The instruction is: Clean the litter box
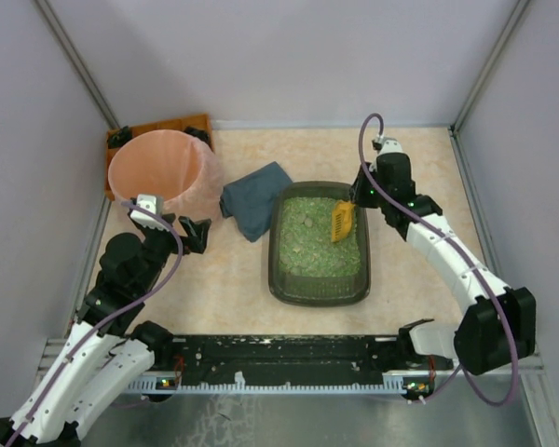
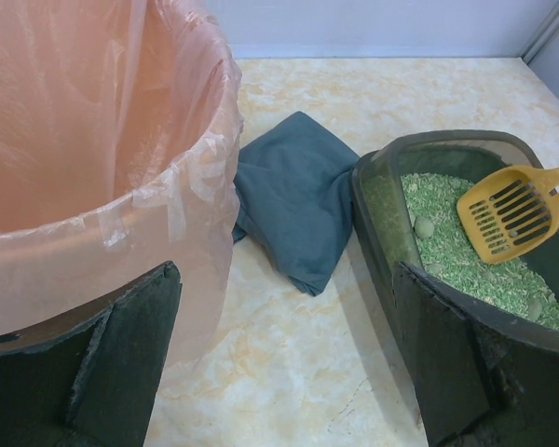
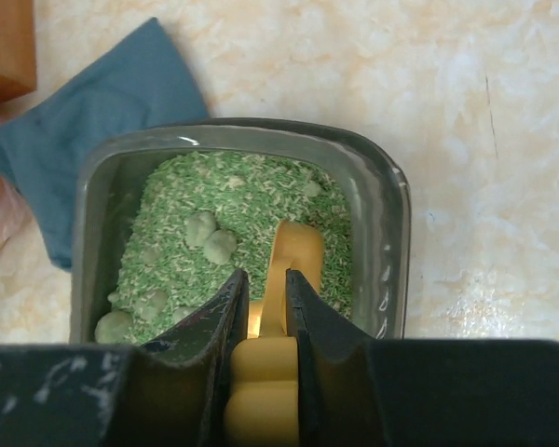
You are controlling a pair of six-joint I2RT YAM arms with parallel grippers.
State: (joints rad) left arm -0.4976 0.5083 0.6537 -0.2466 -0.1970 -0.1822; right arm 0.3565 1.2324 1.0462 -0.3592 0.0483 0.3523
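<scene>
Our right gripper [image 3: 265,279] tight on the yellow scoop [image 2: 508,219] over the litter box [image 2: 377,219], left gripper [image 2: 287,279] wide open

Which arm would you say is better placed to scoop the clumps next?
Right: the right gripper grips the yellow scoop in the litter box; the left gripper hangs open beside the pink bucket.

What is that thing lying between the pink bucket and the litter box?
A folded blue-grey cloth lies on the table between the pink bucket and the litter box, clearest in the top view.
</scene>
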